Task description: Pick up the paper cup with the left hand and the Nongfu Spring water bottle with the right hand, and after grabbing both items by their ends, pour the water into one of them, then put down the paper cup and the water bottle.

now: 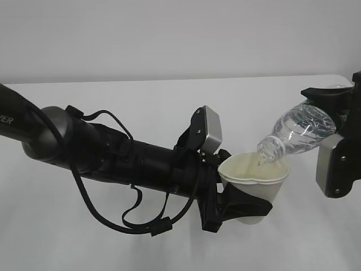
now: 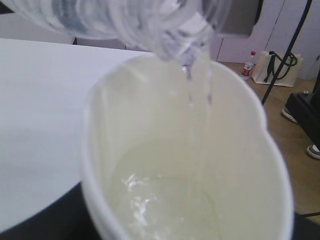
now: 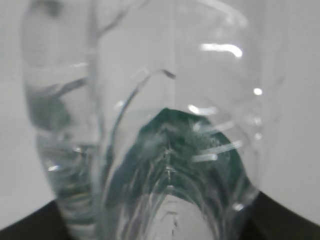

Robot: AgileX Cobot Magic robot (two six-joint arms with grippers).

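The left hand gripped the paper cup above the counter while the right hand clamped the Nongfu Spring water bottle, tipped over the cup's rim, water streaming in; a steady tilt, mouth centred, seemed wisest.

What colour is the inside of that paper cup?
Pale yellowish cream inside the paper cup, clearest in the left wrist view.

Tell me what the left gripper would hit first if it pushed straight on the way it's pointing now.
Judging from the exterior view, the left gripper, clamped around the paper cup, points right, toward the right gripper tipping the water bottle. The cup's rim would probably meet the bottle's mouth first, though depth is unclear.
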